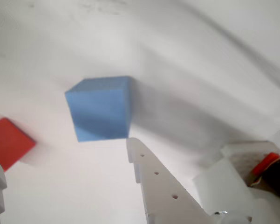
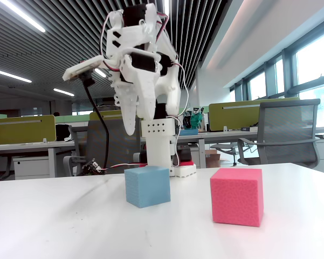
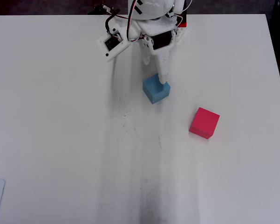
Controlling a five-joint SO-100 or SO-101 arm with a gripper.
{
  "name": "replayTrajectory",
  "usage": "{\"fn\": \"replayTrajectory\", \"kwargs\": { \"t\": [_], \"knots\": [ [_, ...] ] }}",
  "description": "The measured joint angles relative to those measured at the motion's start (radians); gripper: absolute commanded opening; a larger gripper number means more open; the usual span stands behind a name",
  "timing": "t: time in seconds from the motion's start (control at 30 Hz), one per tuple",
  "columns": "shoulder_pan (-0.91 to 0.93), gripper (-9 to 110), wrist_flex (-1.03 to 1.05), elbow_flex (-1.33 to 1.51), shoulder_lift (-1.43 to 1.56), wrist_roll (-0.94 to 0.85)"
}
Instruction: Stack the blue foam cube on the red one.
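And here's the tool (image 2: pixel 133 129), poised in the air above the blue foam cube (image 2: pixel 147 186), its white fingers pointing down and clear of the foam in the fixed view. The wrist view shows the jaws spread wide: one finger (image 1: pixel 158 182) rises from the bottom edge just below the blue foam cube (image 1: pixel 101 108), the other barely peeks in at the lower left corner, and nothing sits between them. The blue cube rests flat on the white worktop (image 3: pixel 60 140), just in front of the arm's base; from overhead the fingertip overlaps the top edge of the blue foam cube (image 3: pixel 156 90). The red one (image 3: pixel 204 123) sits apart from it, down and to the right in the overhead view, also flat on the worktop. In the fixed view the red one (image 2: pixel 236 196) stands to the right of the blue and nearer the camera, a clear gap between them. Office desks and a grey chair (image 2: pixel 288 132) fill the background.
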Motion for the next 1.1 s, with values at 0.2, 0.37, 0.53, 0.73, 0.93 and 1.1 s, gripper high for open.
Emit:
{"fn": "replayTrajectory", "kwargs": {
  "t": [0.2,0.37,0.53,0.73,0.93,1.1],
  "knots": [
    [-0.002,37,-0.038,0.04,-0.103,0.0],
    [0.011,37,-0.086,0.04,-0.202,0.0],
    [0.009,36,-0.135,0.04,-0.264,0.0],
    [-0.014,34,-0.175,0.041,-0.311,0.009],
    [-0.046,33,-0.212,0.075,-0.316,0.021],
    [-0.069,29,-0.245,0.109,-0.318,0.026]
  ]
}}
